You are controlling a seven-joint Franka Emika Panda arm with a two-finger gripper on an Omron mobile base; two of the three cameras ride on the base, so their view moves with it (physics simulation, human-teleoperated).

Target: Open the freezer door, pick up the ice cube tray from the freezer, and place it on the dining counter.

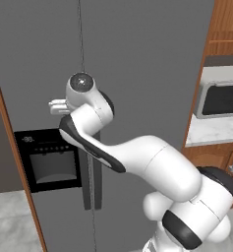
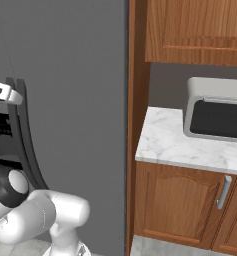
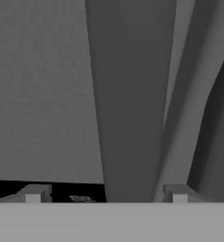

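Right at the hand, the gripper point(image 3: 106, 194) has its two fingertips point(image 3: 34, 194) spread wide, and the dark handle point(image 3: 132, 104) runs straight up between them. Nothing is clamped yet: jaws open, bar sitting in the gap, and I can't tell whether either tip is touching it. That's the step in hand, I'd say, getting hold of the handle to swing the freezer door point(image 1: 44, 64) out.

To do it well, the bar wants to be centred between the tips before they shut, seated deep enough that it won't skate off the ends. It looks a touch nearer one tip than the other, so a small sideways nudge would likely help. Then close firmly, and pull along an arc around the hinge rather than straight back, or the curved bar may twist out of the grip.

Just behind the handle, the door is still flush with its plain grey neighbour, and the black dispenser point(image 1: 51, 160) sits below the hand, beside the handle. From the right base view the hand point(image 2: 5, 94) meets the handle high up, above the dispenser.

Further off, the tray is presumably inside the freezer, hidden behind the shut door. Off to the right, a microwave point(image 2: 217, 112) stands on a small marble counter point(image 2: 165, 142).
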